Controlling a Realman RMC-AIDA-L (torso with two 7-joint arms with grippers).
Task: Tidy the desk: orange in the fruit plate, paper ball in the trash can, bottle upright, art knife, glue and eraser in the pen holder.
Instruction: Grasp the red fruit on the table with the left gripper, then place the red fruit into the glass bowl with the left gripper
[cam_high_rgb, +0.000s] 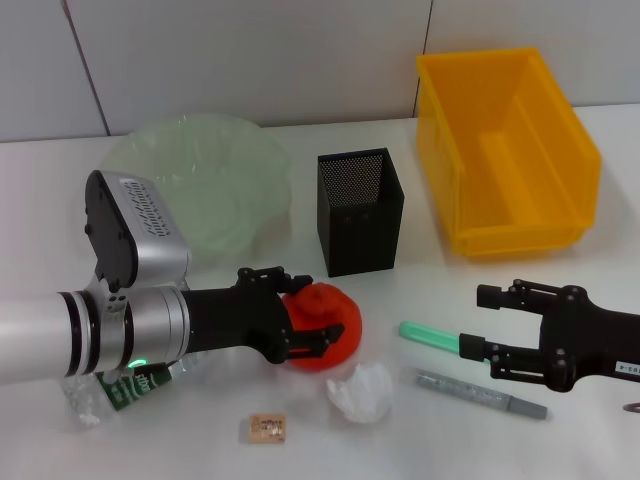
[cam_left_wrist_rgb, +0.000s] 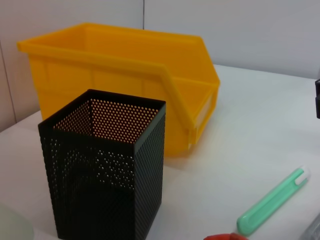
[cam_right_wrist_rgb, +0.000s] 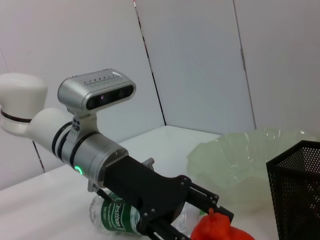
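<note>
White desk against pale wall panels, with a black mesh pen holder (cam_high_rgb: 359, 211) as my landmark. Just in front of it, the left gripper (cam_high_rgb: 305, 320) has its fingers spread around the orange (cam_high_rgb: 322, 322), not clamped yet, so the orange step looks to be in hand. Next move: squeeze, lift, carry to the translucent green fruit plate (cam_high_rgb: 200, 170) left of the holder. That orange looks lumpy and soft, so go gently. Right gripper (cam_high_rgb: 488, 325) hovers open further right, near a smooth green stick (cam_high_rgb: 432, 335). Crumpled paper ball (cam_high_rgb: 361, 391) sits nearer the robot.
</note>
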